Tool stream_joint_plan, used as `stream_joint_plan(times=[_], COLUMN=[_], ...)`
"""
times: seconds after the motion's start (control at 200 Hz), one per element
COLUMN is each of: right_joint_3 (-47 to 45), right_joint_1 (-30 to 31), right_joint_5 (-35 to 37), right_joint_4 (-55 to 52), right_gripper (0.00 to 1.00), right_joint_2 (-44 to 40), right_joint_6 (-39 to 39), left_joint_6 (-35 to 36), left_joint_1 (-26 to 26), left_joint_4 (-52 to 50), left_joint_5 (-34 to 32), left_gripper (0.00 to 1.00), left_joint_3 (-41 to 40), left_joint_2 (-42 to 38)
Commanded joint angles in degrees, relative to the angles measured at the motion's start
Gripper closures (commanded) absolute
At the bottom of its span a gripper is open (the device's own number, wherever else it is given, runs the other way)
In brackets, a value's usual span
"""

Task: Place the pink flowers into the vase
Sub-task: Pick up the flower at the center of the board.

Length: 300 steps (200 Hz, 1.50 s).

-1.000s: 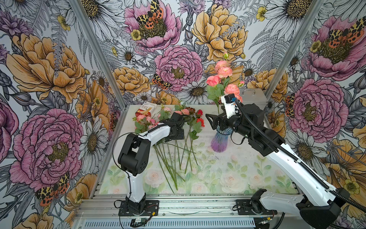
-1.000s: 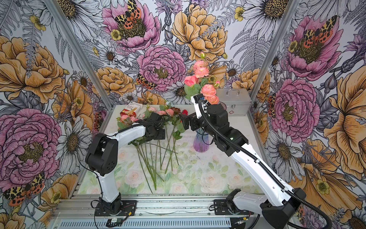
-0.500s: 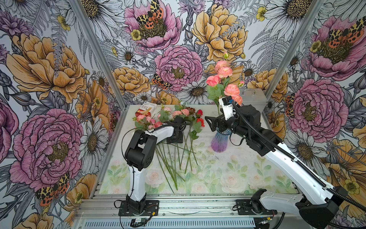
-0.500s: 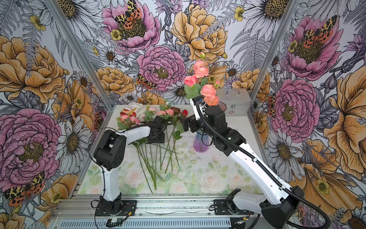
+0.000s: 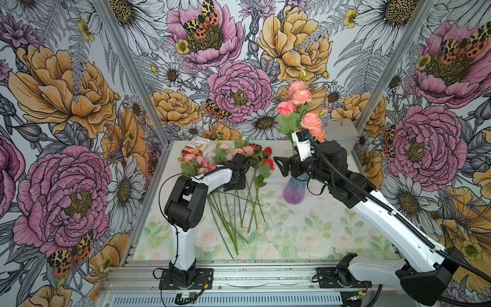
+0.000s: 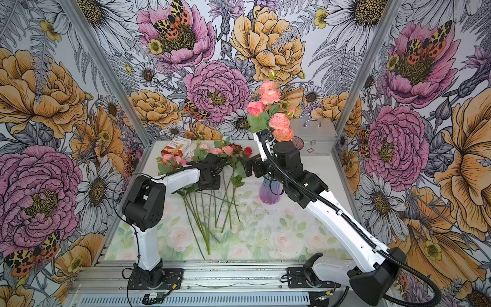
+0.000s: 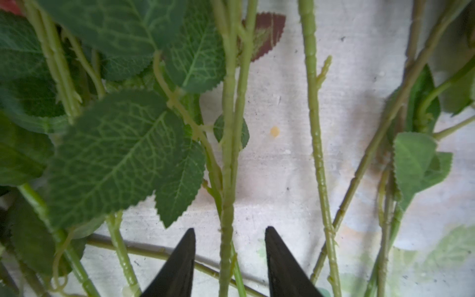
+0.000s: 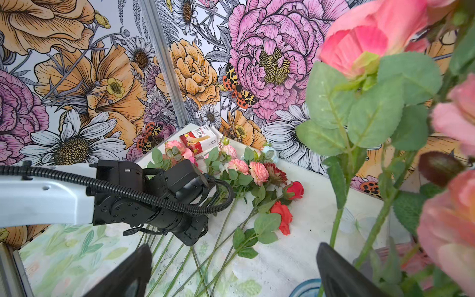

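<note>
Several pink flowers [image 5: 300, 106] [image 6: 271, 106] stand in the purple-blue glass vase [image 5: 293, 190] [image 6: 269, 191]. More pink flowers [image 5: 239, 151] [image 6: 220, 151] lie on the table among other stems. My left gripper [image 5: 235, 183] [image 7: 229, 231] points down onto those stems, open, with one green stem [image 7: 227, 180] between its black fingertips [image 7: 191, 236] and a gap on each side; its bloom is out of that view. My right gripper [image 5: 281, 166] [image 8: 234, 245] hangs wide open and empty well above the vase's rim, left of the standing stems [image 8: 336, 226].
Red roses [image 5: 268, 159] and a dark maroon bloom [image 5: 256, 147] lie with the pile. A red-and-white box [image 5: 196, 147] sits at the table's back left corner, a silver case [image 5: 340, 133] at the back right. Long stems [image 5: 228, 226] fan toward the front edge.
The left jaws have narrowed around the stem while the left arm's elbow swung up and to the right. The right arm has barely shifted.
</note>
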Motion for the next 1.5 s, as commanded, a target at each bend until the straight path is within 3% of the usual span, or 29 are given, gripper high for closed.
stream_joint_plan(times=[0.0, 0.045, 0.265, 0.415, 0.46, 0.64, 1.031, 1.236, 1.341, 1.496], right_joint_3=[-0.44, -0.53, -0.45, -0.49, -0.53, -0.14, -0.99, 1.47, 3.52, 5.73], right_joint_1=[0.32, 0.30, 0.33, 0.31, 0.34, 0.31, 2.41, 2.81, 4.17, 7.08], right_joint_5=[-0.74, -0.90, -0.91, -0.72, -0.60, -1.75, -5.56, -6.11, -8.16, -8.20], right_joint_4=[0.08, 0.01, -0.03, 0.01, -0.05, -0.26, -0.78, -0.78, -0.78, -0.77], right_gripper=[0.01, 0.01, 0.01, 0.01, 0.01, 0.01, 0.01, 0.05, 0.12, 0.19], right_joint_2=[-0.39, -0.28, -0.08, -0.56, -0.71, -1.22, -3.10, -1.76, 0.68, 4.13], right_joint_6=[0.84, 0.80, 0.71, 0.41, 0.36, 1.08, 0.82, 0.88, 1.02, 0.58], left_joint_6=[-0.65, -0.64, -0.47, -0.37, -0.33, 0.72, 6.26, 9.90, 8.83, 8.51], left_joint_1=[0.45, 0.40, 0.69, 0.85, 0.68, -0.35, -1.62, -6.15, -6.72, -8.19], left_joint_4=[1.24, 1.41, 1.73, 2.48, 3.09, 8.63, 33.89, 42.25, 43.98, 45.19], left_joint_5=[0.26, 0.29, 0.96, 2.23, 3.01, 1.61, -3.94, -4.09, 1.95, 4.43], left_gripper=[0.64, 0.64, 0.85, 0.90, 1.00, 1.00, 1.00, 1.00, 1.00, 1.00], left_joint_3=[0.99, 1.07, 1.98, 2.24, 2.01, -2.77, -24.19, -31.35, -32.48, -32.98], left_joint_2=[0.39, 0.20, 0.66, 1.29, 0.64, -8.39, -41.30, -50.13, -52.12, -54.53])
